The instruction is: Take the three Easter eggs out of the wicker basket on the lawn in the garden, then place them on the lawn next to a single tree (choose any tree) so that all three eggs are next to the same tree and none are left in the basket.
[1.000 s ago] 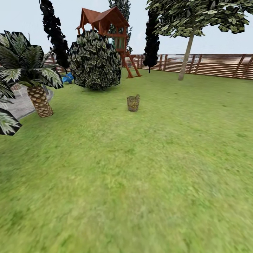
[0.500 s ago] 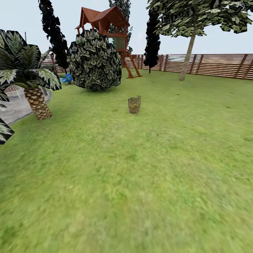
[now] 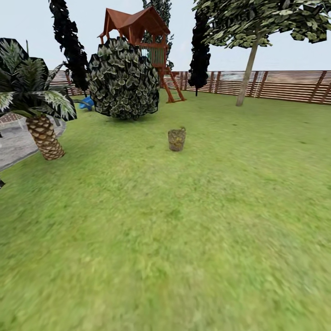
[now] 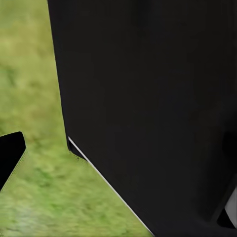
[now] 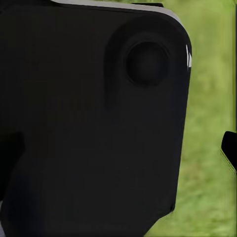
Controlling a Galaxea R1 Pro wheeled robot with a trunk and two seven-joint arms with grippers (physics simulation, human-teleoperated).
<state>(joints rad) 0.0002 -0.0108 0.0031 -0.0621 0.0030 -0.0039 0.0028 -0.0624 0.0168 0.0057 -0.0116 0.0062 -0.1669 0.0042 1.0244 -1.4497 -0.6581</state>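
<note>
Head view: wicker basket (image 3: 176, 139) upright on fenced lawn (image 3: 184, 239).

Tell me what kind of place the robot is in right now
Most likely a fenced back garden with a play area: a wide lawn, a wooden fence along the far edge, and a red-roofed wooden play tower behind a round bush. A small wicker basket stands on the grass.

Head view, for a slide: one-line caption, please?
Small brown wicker basket standing alone on green lawn, pale-trunked leafy tree by the slatted wooden fence behind.
</note>
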